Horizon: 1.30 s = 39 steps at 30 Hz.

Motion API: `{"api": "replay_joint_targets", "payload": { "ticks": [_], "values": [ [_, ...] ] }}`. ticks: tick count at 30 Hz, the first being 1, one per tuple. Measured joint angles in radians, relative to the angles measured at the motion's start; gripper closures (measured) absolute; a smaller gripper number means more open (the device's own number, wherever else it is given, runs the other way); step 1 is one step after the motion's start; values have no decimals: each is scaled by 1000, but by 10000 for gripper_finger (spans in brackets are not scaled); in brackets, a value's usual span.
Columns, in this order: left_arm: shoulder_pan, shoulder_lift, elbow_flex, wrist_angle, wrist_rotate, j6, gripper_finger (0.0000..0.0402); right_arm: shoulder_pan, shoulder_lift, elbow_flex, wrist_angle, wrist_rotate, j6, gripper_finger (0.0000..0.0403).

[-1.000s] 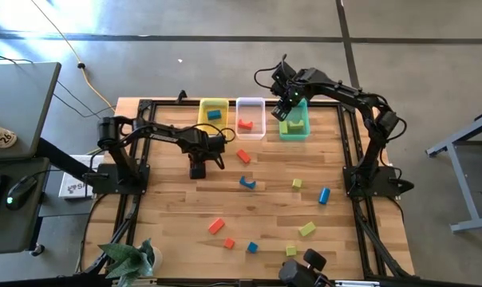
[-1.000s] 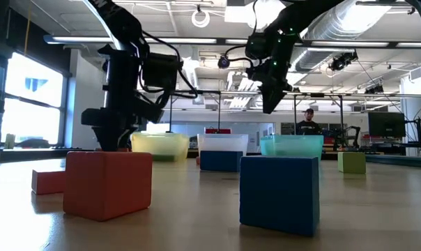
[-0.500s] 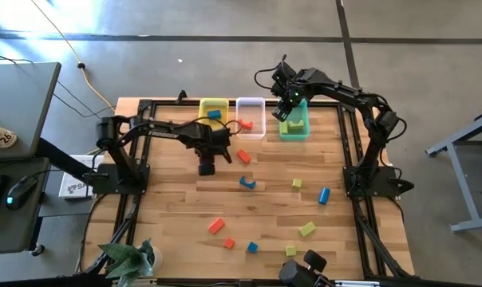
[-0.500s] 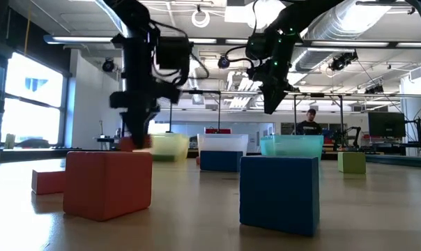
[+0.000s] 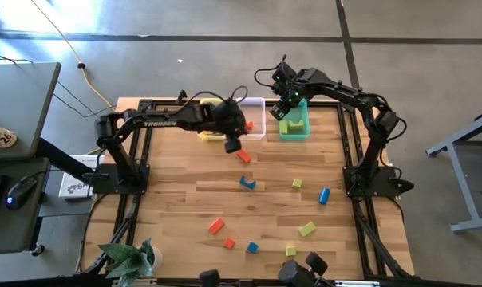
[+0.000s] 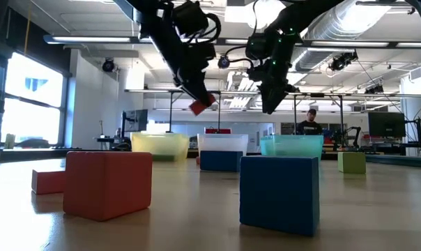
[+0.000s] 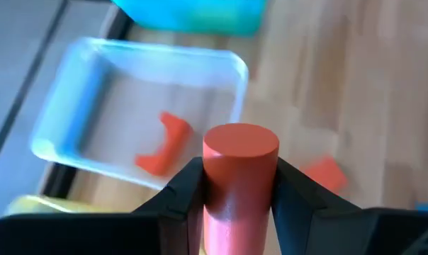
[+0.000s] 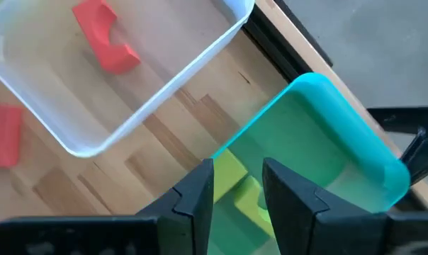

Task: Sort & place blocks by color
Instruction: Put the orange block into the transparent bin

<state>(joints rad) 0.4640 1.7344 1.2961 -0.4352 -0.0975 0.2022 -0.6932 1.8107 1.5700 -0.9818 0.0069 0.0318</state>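
progress looks like roughly a third, at a guess. the clear tray (image 5: 251, 119) already holds a red arch (image 7: 164, 144), the teal tray (image 5: 294, 121) has yellow-green blocks (image 8: 244, 188) in it, and the yellow tray (image 5: 212, 106) is mostly hidden under the left arm, so its load cannot be read. left on the table (image 5: 177, 199) are about ten loose pieces: a red block (image 5: 243, 156) just in front of the clear tray, a blue arch (image 5: 247, 182), a small yellow-green cube (image 5: 297, 183), a blue cylinder (image 5: 324, 194), and a scatter near the front edge that includes a red bar (image 5: 216, 226), a blue cube (image 5: 251, 247) and a yellow-green block (image 5: 307, 229).

the left gripper (image 7: 232, 185) is clamped on a red cylinder (image 7: 239, 161), one finger on each side of it, lifted well off the table. cylinder and gripper hang at the near edge of the clear tray, not yet fully over its middle; the drop should come once it is over the tray.

the right gripper (image 8: 237, 185) hovers above the teal tray with a narrow gap between its fingers and nothing held; the yellow-green blocks lie in the tray beneath it.
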Motion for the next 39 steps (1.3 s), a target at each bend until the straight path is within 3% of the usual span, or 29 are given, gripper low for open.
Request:
{"api": "replay_joint_targets", "payload": {
  "ticks": [14,25,39],
  "values": [
    [94,4,0,227,7,-32,290,17,0,0,26,-15,263,293],
    [140,110,-1,275,130,-62,288,88,0,0,30,16,424,293],
    [140,207,-1,281,120,-68,280,208,0,0,-4,45,575,293]
  ]
}}
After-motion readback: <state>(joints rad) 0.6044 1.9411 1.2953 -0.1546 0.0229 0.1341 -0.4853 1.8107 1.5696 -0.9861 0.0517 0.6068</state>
